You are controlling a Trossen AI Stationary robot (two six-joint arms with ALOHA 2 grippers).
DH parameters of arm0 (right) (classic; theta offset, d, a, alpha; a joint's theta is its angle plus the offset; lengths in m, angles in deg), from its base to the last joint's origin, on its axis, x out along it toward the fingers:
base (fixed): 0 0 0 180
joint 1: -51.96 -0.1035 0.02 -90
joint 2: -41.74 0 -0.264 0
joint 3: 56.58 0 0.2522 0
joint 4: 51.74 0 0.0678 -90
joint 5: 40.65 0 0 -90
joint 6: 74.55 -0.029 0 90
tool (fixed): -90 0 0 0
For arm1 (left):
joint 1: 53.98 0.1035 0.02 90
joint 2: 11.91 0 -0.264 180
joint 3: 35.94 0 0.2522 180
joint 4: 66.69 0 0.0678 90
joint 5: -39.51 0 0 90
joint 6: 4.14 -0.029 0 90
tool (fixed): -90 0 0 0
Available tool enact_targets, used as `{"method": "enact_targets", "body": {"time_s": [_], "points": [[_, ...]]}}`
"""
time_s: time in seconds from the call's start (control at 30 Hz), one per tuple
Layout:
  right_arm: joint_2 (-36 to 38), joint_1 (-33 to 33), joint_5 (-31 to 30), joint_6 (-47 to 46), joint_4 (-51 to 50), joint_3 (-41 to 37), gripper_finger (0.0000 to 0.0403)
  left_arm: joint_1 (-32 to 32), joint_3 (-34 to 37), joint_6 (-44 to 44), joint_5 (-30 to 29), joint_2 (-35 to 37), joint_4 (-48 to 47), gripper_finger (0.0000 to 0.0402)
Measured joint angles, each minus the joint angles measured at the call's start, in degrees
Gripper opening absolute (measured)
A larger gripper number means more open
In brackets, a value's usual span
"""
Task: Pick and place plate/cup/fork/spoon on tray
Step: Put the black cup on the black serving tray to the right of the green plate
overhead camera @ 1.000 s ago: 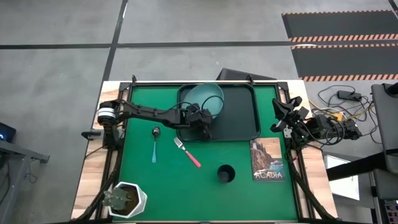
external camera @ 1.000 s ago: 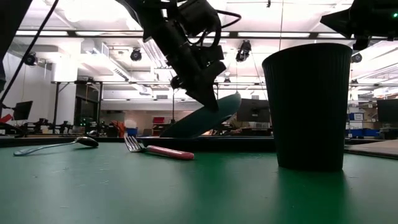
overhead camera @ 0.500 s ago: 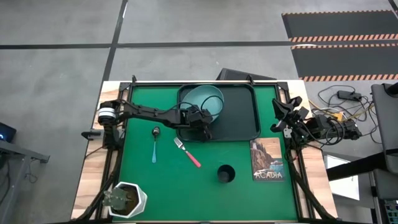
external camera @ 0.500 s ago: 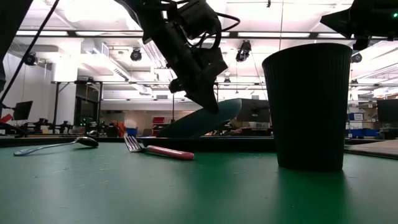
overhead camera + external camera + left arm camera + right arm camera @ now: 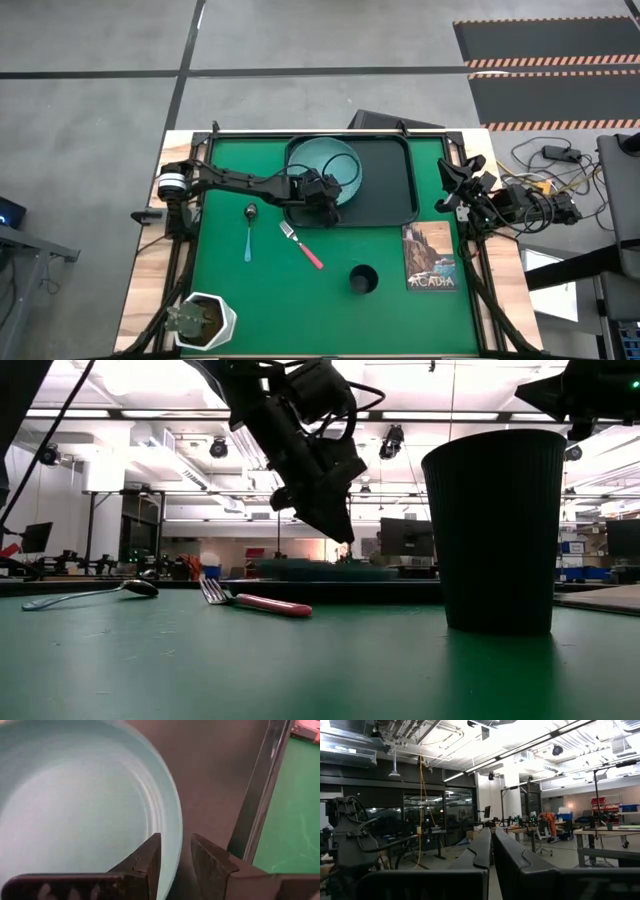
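Observation:
The teal plate [image 5: 325, 160] lies flat in the left part of the black tray [image 5: 385, 190]; it also shows in the low view [image 5: 310, 568]. My left gripper [image 5: 328, 197] hangs just above the plate's near rim [image 5: 176, 827], open, with one finger on either side of the rim and clear of it [image 5: 335, 532]. The spoon [image 5: 248, 228], the fork [image 5: 301, 246] and the black cup [image 5: 362, 280] rest on the green mat. My right gripper [image 5: 445, 203] waits shut at the table's right edge.
The "ACADIA" book [image 5: 430, 257] lies at the right, near the cup. A white pot with a plant [image 5: 205, 320] stands at the near left corner. The right half of the tray is bare.
The plate, which was tilted with its near rim raised under my left gripper, has dropped flat onto the tray. My left gripper has let go of it and stays just above the rim.

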Motion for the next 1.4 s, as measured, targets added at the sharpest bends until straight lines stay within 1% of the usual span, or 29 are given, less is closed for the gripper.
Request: {"method": "enact_targets", "body": {"time_s": [0.23,0.37,0.47,0.7,0.83,0.9,1.03,1.2,1.3,1.4], "points": [[0.0,0.0,0.0,-0.1,0.0,0.0,0.0009,0.6,4.4,2.3,-6.2,0.0,1.3,0.0091],[0.0,0.0,0.0,-0.2,0.0,0.0,0.0009,1.3,7.6,3.2,-6.3,0.0,4.9,0.0091],[0.0,0.0,0.0,-0.2,0.0,0.0,0.0009,1.7,9.1,5.0,-6.2,0.0,5.3,0.0091],[0.0,0.0,0.0,-0.1,0.0,0.0,0.0009,2.0,9.8,5.9,-6.2,0.1,5.4,0.0091],[0.0,0.0,0.0,0.0,0.0,0.0,0.0009,1.6,9.3,5.5,-5.7,1.3,5.4,0.0091],[0.0,0.0,0.0,-0.2,0.0,0.0,0.0009,1.0,9.3,4.1,-5.6,3.0,5.4,0.0091],[0.0,0.0,0.9,-1.1,0.0,0.0,0.0009,-1.4,9.3,-1.7,-5.6,7.1,5.9,0.0091],[-0.1,0.0,6.2,-1.2,0.0,0.0,0.0009,-5.9,9.3,-11.4,-5.5,14.2,6.3,0.0091],[-1.0,0.0,10.2,-1.7,0.0,0.0,0.0009,-8.5,9.5,-15.9,-5.6,20.7,6.5,0.0091],[-2.3,0.0,13.7,-4.3,0.0,0.0,0.0009,-10.7,11.4,-19.7,-5.8,27.9,9.3,0.0091]]}}
